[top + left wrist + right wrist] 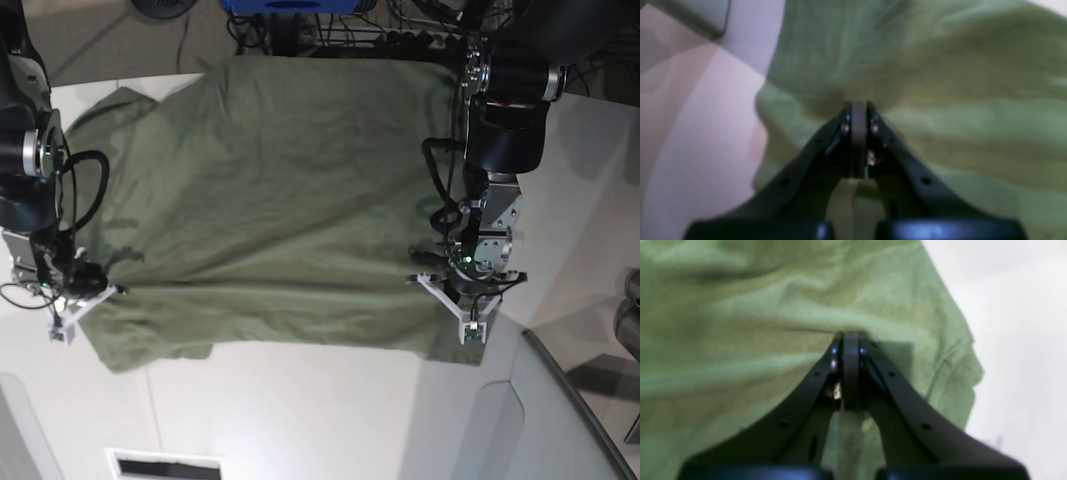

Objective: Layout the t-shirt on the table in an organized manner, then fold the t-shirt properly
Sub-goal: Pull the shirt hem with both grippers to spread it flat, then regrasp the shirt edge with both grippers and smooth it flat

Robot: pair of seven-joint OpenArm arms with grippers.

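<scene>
Black end effectors, left (858,110) and right (850,340), are at opposite side edges of the shirt, with only the right one pinching it, spreading it across the desk (300,420); layout seems underway, and next they'll likely need to tug outward evenly to flatten wrinkles.

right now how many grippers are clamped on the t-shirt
1. The left gripper is closed on nothing at the t-shirt's edge on the base view's right; the right gripper pinches the opposite edge on that view's left.
</scene>
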